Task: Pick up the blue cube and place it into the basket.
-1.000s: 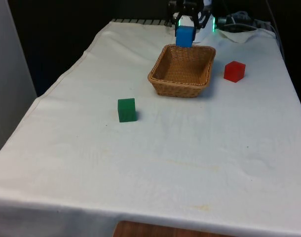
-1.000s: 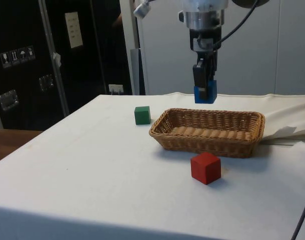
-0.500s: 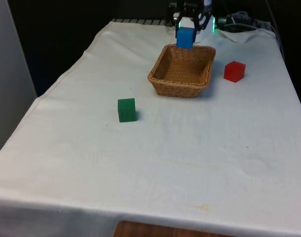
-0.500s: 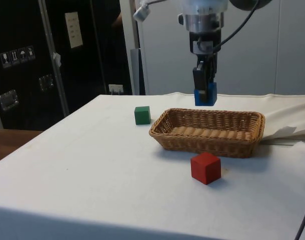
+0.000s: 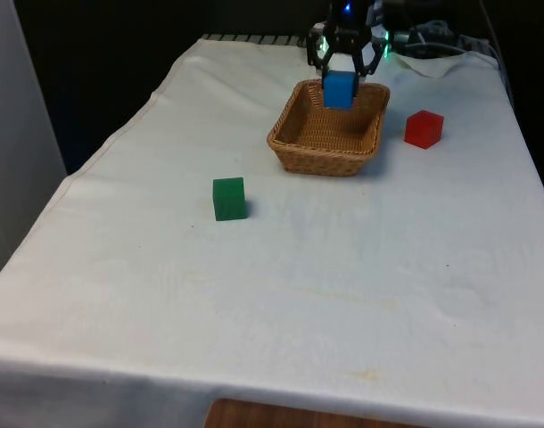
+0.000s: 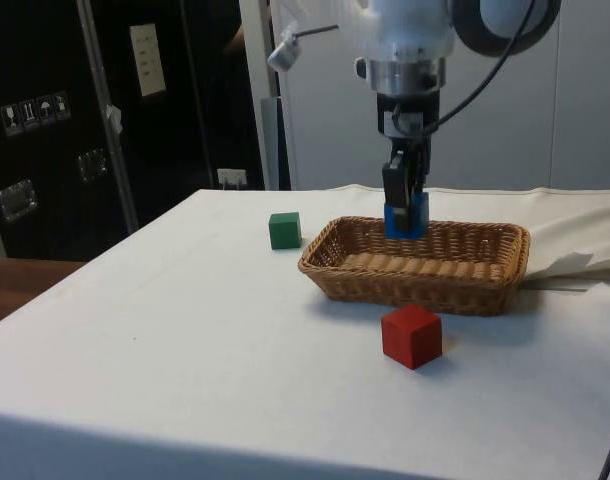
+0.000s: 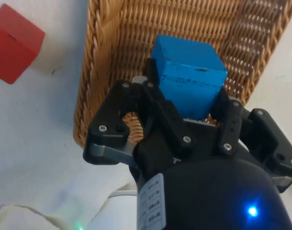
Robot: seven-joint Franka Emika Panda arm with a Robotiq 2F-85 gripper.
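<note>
The hand point(image 6: 406, 205) grips the blue cube point(image 6: 406, 216) by two opposite flat faces, just over the far end of the basket point(image 6: 505, 262). The cube looks rigid, light and smooth-sided, so flat faces suit best. The wrist view shows the wicker directly beneath; the front view places the red cube point(image 5: 424, 128) right, the green cube point(image 5: 228, 198) near left on the bench point(image 5: 281, 294).

Even, diffuse overhead light; white cloth point(image 5: 343, 294) reads bright with no blown glare. Front view: upper left corner falls into deep black, soft short shadows hug the green cube point(image 5: 228, 198) and red cube point(image 5: 424, 128). Side view: dark cabinets point(image 6: 85, 110) at left stay dim, pale wall at upper right is well lit. Wrist view: blue cube point(image 7: 188, 75) crisp, gripper body at lower frame soft and out of focus, basket point(image 7: 103, 72) weave sharp.
</note>
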